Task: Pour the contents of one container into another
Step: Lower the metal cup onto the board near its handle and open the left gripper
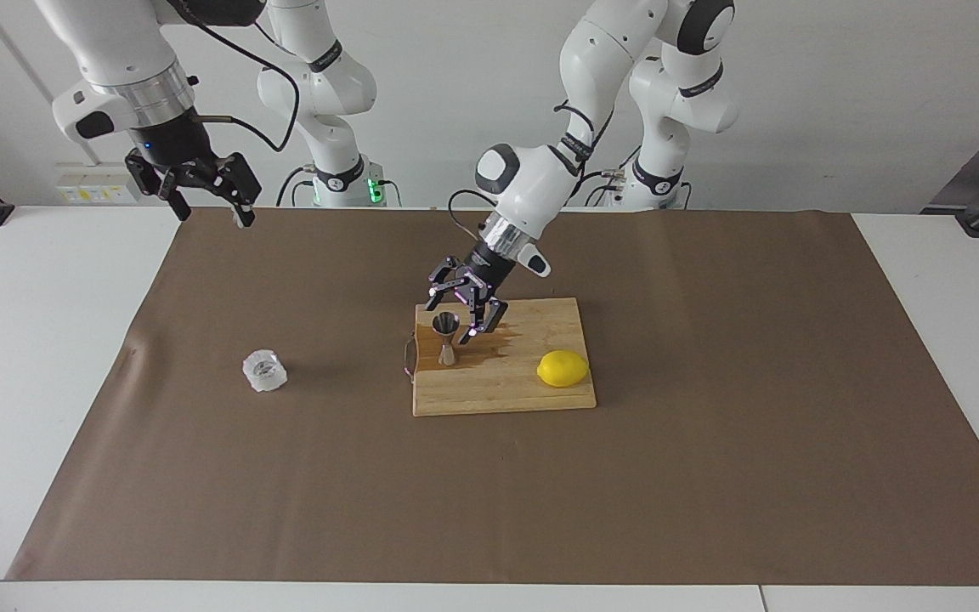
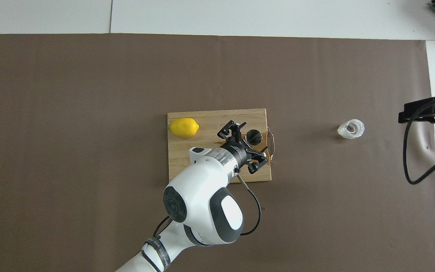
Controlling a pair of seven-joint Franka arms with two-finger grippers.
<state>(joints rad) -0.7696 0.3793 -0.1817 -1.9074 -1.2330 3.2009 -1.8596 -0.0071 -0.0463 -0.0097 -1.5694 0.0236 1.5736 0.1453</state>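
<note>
Jigger upright, shiny, hourglass-waisted

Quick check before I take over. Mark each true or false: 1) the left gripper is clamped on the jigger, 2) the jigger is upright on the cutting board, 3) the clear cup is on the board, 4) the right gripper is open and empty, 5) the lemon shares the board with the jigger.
1) False: the left gripper is open, the jigger free between its fingers.
2) True: it stands on the cutting board.
3) False: the clear faceted cup sits on the brown mat, toward the right arm's end.
4) True: the right gripper waits raised.
5) True: lemon.
</note>
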